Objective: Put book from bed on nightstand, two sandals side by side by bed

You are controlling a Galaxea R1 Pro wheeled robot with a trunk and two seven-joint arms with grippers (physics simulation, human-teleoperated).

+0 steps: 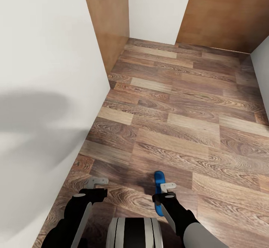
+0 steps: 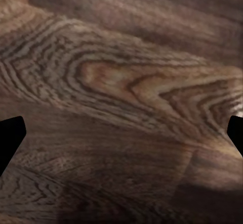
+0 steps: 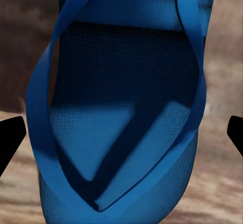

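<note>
Wood-plank floor point(image 1: 179, 102), white wall point(image 1: 41, 72) on the left, brown panels ahead. Right gripper point(image 1: 167, 191) is over a blue sandal point(image 3: 121, 118) on the floor — jaws wide open on either side of it, strap side facing the wrist camera. Left gripper point(image 1: 98, 187) beside it — jaws wide, nothing between them.

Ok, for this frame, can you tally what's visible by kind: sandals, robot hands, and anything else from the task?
Blue sandals: 1, the sandal under the right hand, on the wood floor.
Robot hands: 2, the right hand and the left hand.
Books: 0.
Beds: 0.
Nightstands: 0.
Total: 3.
</note>
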